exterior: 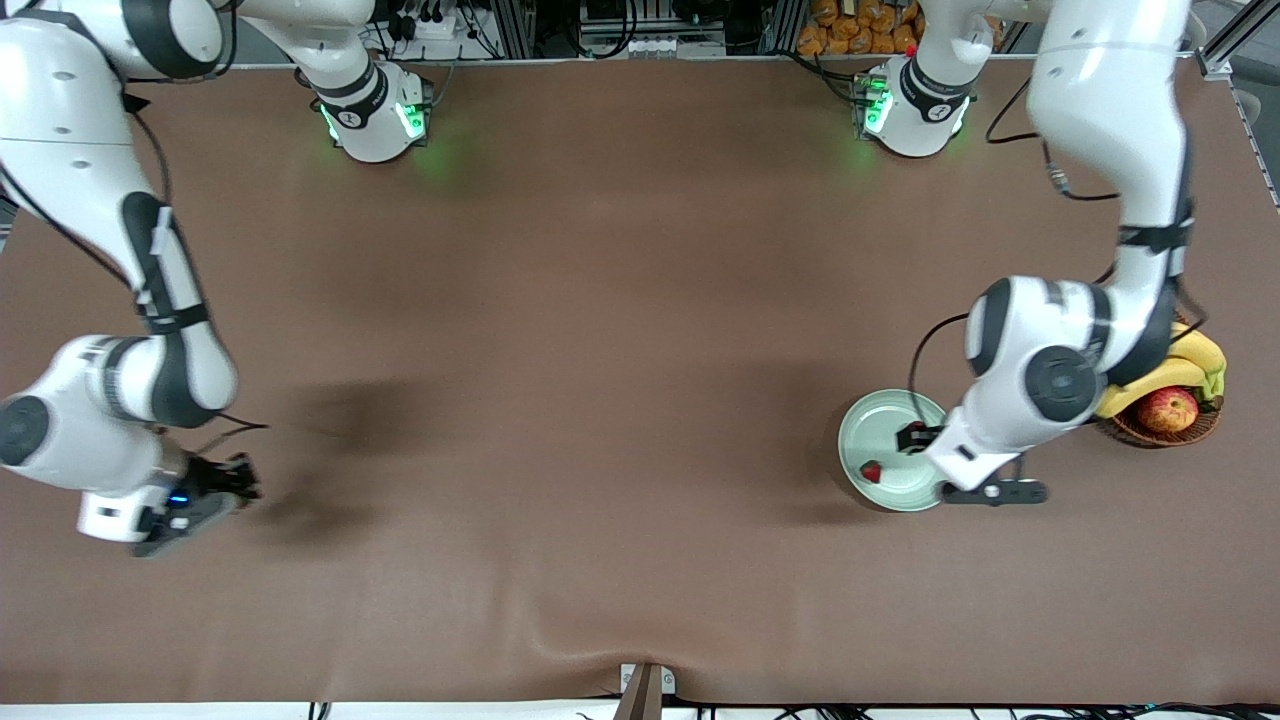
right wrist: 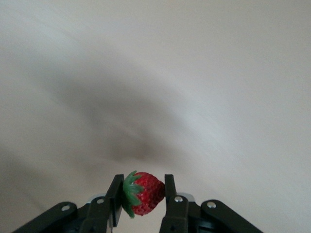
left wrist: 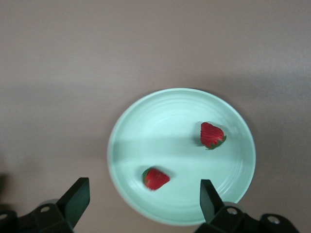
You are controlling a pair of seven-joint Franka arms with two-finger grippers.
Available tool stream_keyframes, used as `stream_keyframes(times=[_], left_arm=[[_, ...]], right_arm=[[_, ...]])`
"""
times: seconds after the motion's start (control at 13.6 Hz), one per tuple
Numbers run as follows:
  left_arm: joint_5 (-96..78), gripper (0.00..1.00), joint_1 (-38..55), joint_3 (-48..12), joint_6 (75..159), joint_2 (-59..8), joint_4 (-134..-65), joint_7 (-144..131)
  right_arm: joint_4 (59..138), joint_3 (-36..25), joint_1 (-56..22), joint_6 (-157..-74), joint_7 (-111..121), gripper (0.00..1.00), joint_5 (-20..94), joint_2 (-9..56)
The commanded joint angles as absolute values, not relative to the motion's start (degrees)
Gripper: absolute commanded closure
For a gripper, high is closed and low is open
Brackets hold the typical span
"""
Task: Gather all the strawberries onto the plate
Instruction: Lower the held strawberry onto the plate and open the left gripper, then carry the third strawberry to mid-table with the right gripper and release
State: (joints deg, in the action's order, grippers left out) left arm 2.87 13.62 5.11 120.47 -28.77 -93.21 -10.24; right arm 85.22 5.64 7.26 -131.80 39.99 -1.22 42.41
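Pinching third strawberry [right wrist: 143, 192]: right gripper [exterior: 232, 478], moving low at right arm's end. Spread over plate [exterior: 862, 440] at its three o'clock: left gripper [left wrist: 142, 200]; two strawberries [left wrist: 155, 178] inside. Next, probably: carry across, release.

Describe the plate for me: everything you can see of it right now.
The plate is round, shallow, pale mint green, with faint concentric rings and a smooth glossy rim. It lies flat on the brown table at the left arm's end, beside the fruit basket. Two strawberries lie in it, apart. The open left end effector hangs over it.
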Motion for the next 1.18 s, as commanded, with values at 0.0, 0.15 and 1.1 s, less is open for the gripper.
stream_keyframes(times=[0.0, 0.15, 1.1], left_arm=[[3.86, 0.0, 12.48, 4.66, 115.94, -21.55, -94.57, -9.58], [3.34, 0.0, 11.95, 4.57, 112.08, -19.52, -92.74, -7.91], [3.16, 0.0, 10.9, 4.4, 95.18, -9.84, -89.65, -4.75]], right_arm=[[84.56, 5.8, -0.41, -132.19, 35.96, 1.0, -1.41, 42.28], [84.29, 5.8, -7.17, -132.27, 32.63, 1.0, -1.41, 42.28], [79.37, 5.71, -34.18, -148.52, 1.6, 1.0, -1.93, 49.83]])
